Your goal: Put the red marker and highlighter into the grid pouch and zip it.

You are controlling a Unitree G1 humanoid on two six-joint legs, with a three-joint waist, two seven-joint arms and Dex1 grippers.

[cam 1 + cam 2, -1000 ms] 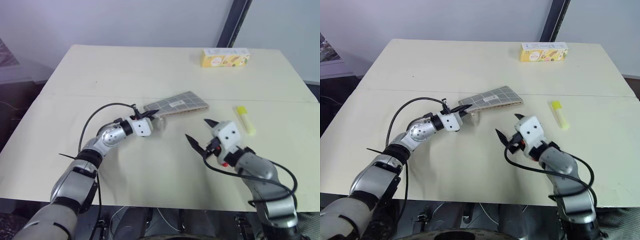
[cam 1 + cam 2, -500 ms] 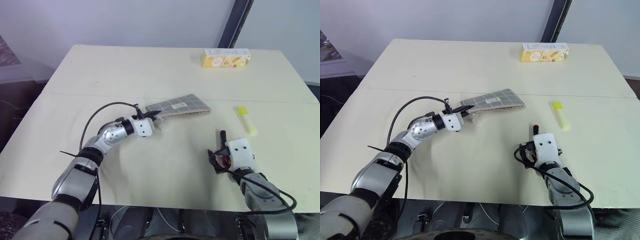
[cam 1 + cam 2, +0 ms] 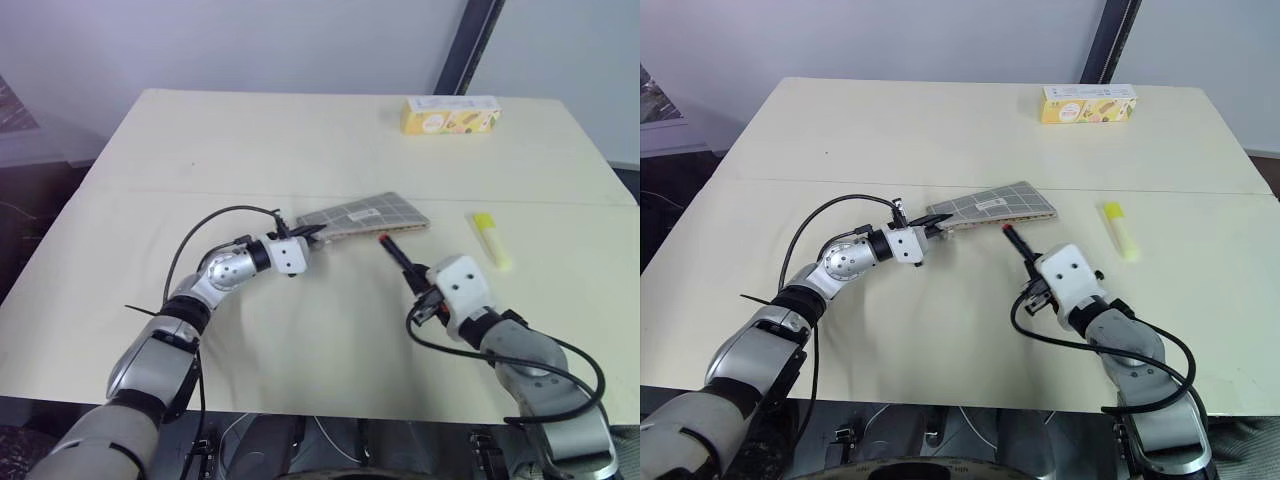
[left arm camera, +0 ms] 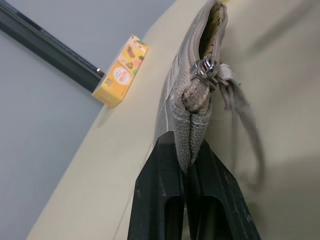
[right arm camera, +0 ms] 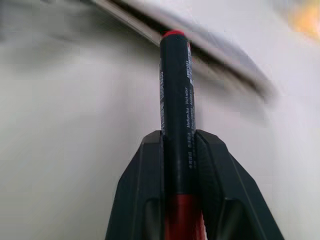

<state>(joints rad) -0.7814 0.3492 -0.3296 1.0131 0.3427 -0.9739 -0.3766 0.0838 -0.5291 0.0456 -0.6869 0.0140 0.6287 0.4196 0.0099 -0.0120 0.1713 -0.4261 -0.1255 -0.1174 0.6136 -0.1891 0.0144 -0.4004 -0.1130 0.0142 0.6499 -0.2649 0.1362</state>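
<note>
The grid pouch (image 3: pixel 365 215) lies mid-table, its near-left end lifted and pinched by my shut left gripper (image 3: pixel 312 234). In the left wrist view the grid pouch (image 4: pixel 200 75) has its mouth gaping beyond the zip pull (image 4: pixel 206 70), between my fingers (image 4: pixel 165 195). My right gripper (image 3: pixel 420 278) is shut on the red marker (image 3: pixel 395 252), a dark barrel whose red end points toward the pouch from just in front of it. The right wrist view shows the red marker (image 5: pixel 176 100) clamped between the fingers (image 5: pixel 142 200). The highlighter (image 3: pixel 491 239) lies on the table to the right.
A yellow printed carton (image 3: pixel 451 115) stands near the table's far edge. The pale tabletop (image 3: pixel 300 330) has a seam across its middle. A dark post (image 3: pixel 470 40) rises behind the far edge.
My right gripper shut on the red marker and swung it up and left, toward the pouch. The left gripper kept its hold on the pouch.
</note>
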